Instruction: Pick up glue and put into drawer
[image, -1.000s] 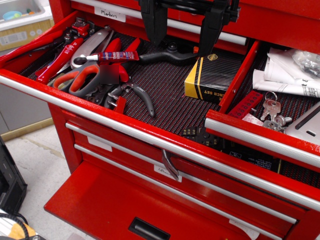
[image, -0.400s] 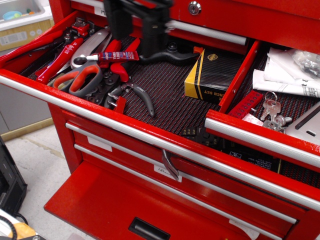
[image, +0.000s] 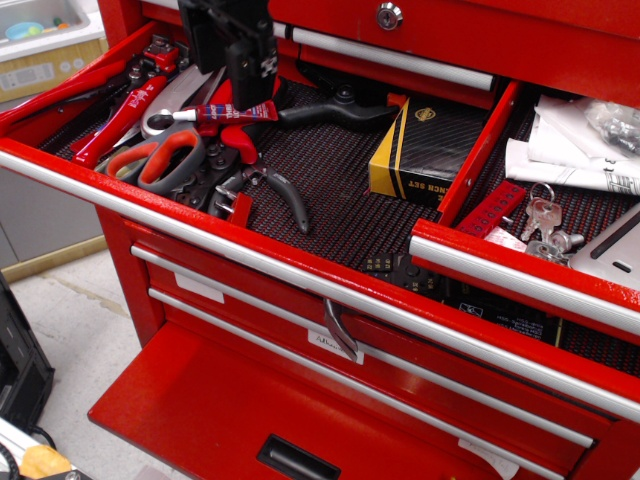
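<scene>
The setting is a workshop or tool room. Evidence: a red metal tool chest with several open drawers and silver pull bars; a dark mesh liner carrying scissors, pliers and a boxed wrench set; keys in the adjoining drawer; bare concrete floor.

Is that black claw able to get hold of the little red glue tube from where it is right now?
Probably yes. The gripper hangs right above the glue, which lies on top of the scissors and pliers with nothing covering it. Whether the jaws are spread wide enough is hard to tell.
</scene>
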